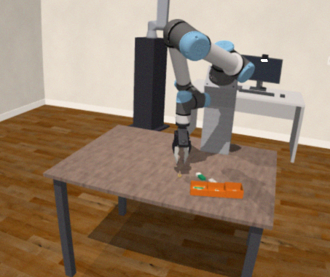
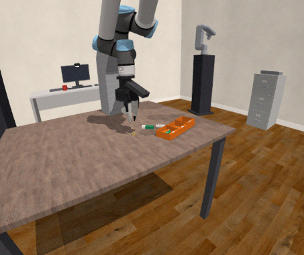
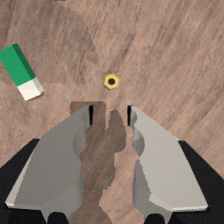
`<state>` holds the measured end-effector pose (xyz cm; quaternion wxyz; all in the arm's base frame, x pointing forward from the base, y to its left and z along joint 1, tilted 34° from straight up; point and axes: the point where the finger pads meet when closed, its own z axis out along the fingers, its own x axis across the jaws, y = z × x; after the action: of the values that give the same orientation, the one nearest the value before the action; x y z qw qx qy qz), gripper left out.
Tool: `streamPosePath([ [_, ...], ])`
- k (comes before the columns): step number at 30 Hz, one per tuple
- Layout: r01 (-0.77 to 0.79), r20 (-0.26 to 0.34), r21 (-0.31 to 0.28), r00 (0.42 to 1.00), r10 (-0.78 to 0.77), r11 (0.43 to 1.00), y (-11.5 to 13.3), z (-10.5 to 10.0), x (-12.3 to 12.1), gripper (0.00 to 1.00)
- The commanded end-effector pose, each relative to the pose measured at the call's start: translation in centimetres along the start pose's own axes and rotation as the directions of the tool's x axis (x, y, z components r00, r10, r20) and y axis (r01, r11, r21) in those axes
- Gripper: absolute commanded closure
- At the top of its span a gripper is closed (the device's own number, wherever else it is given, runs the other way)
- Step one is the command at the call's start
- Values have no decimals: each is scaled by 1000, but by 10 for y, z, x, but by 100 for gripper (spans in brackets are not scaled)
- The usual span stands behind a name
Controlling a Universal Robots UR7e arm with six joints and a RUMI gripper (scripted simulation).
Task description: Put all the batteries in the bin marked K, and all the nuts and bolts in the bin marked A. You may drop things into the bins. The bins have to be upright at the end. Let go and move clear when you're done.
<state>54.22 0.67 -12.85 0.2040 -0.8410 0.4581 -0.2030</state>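
A small brass nut (image 3: 111, 81) lies on the wooden table, just ahead of my fingertips; it also shows in the top view (image 1: 179, 175) and the exterior view (image 2: 133, 133). My gripper (image 3: 110, 106) (image 2: 131, 118) points straight down a little above the table (image 1: 181, 160), left of the bins. Its fingers stand a narrow gap apart with nothing between them. The orange three-compartment bin tray (image 1: 216, 191) stands upright to the right (image 2: 176, 127). A green battery (image 1: 198, 188) lies in its nearest end compartment. The bin letters are too small to read.
A green and white block (image 3: 21, 71) lies between the nut and the tray (image 1: 200, 176). A small white piece (image 1: 212, 180) lies beside it, against the tray's far side. The table's right edge is close behind the tray.
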Motion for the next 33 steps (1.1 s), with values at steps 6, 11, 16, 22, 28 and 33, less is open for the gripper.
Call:
streamPosePath([
  [6,-172,-12,2,985,172,985,-1,0,0,82],
  [11,-172,-12,2,985,172,985,-1,0,0,82],
  [16,-171,-12,2,985,171,985,-1,0,0,82],
  [22,-171,-12,2,985,171,985,-1,0,0,82],
  [28,-171,-12,2,985,171,985,-1,0,0,82],
  [33,-171,-12,2,985,172,985,-1,0,0,82],
])
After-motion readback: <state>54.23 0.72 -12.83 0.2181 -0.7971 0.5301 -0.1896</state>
